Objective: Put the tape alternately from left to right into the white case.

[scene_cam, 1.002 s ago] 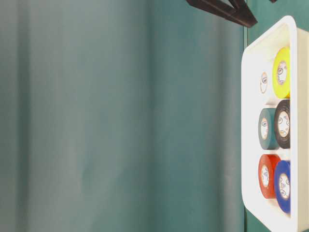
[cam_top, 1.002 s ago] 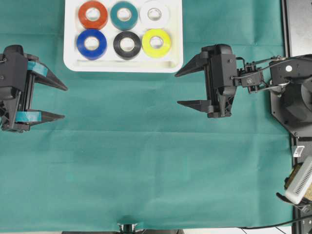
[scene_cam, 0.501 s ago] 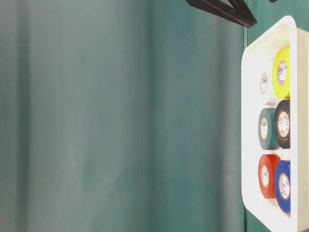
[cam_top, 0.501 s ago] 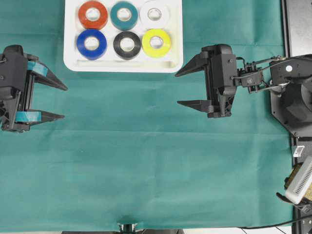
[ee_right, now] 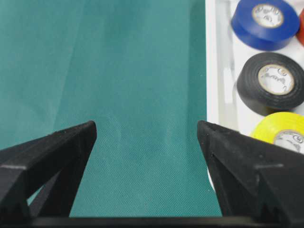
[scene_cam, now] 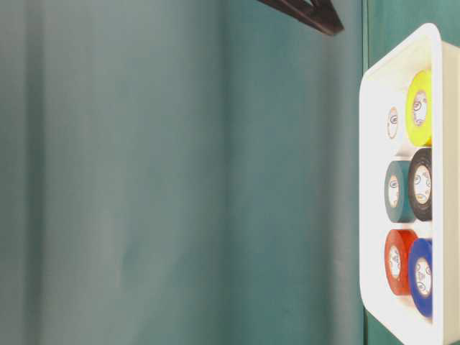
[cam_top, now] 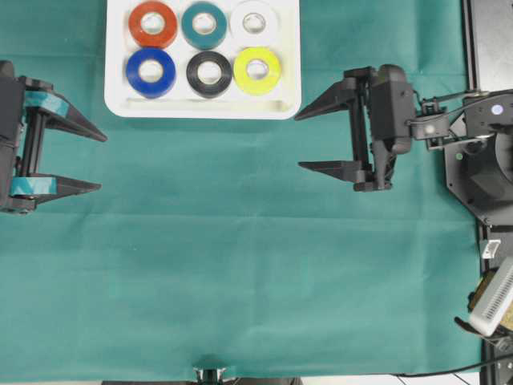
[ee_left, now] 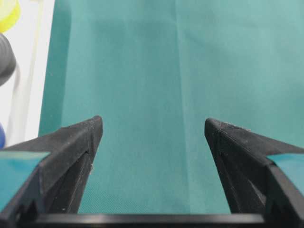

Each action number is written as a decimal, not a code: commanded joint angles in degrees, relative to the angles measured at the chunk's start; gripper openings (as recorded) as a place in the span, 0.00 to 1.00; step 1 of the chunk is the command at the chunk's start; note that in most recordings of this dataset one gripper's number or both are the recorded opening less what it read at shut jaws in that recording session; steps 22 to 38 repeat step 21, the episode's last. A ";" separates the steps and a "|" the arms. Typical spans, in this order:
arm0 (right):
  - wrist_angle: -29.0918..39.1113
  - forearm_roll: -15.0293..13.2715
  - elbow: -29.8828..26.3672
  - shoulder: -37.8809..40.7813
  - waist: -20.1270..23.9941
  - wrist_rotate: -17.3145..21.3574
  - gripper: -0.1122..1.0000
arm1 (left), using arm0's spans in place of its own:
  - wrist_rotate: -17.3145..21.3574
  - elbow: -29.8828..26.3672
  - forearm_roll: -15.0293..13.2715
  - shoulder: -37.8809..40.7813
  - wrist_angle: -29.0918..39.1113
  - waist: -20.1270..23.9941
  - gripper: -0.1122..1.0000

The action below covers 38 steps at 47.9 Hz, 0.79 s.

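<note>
- Tape rolls are all sitting in the white case (cam_top: 204, 108) already: red roll (cam_top: 153, 24), teal roll (cam_top: 203, 24) and white roll (cam_top: 254, 23) along the far row, blue roll (cam_top: 150, 72), black roll (cam_top: 209, 73) and yellow roll (cam_top: 257, 70) along the near row. Six in, nothing loose on the cloth that I can spot.
- Both arms sit nearer the camera side than the case, one off each end. The right tool (cam_top: 317, 139) is the closer of the two, just past the case's right-hand corner; the left tool (cam_top: 90, 160) is off its left end, a bit further out.
- The case's long side runs left-right, so each arm faces one short end.
- Both tools are spread wide with nothing between the tips; the wrist views show only bare cloth there.
- My guess: job's basically done, and all that's left is pulling clear.
- The desk is covered in green cloth (cam_top: 240, 265), flat with a few faint creases, lots of free space in front of the case.
</note>
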 commanded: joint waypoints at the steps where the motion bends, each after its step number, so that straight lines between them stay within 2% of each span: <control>1: -0.26 0.18 0.09 -2.11 0.18 0.09 0.81 | 0.09 -0.18 -0.09 -1.49 -0.53 0.26 0.93; 21: -0.18 0.35 5.71 -10.81 0.18 0.09 0.81 | 0.18 3.43 -0.09 -6.50 -0.44 0.88 0.93; 38: -0.18 0.35 5.71 -10.81 0.18 0.09 0.81 | 0.18 3.43 -0.09 -6.50 -0.44 0.88 0.93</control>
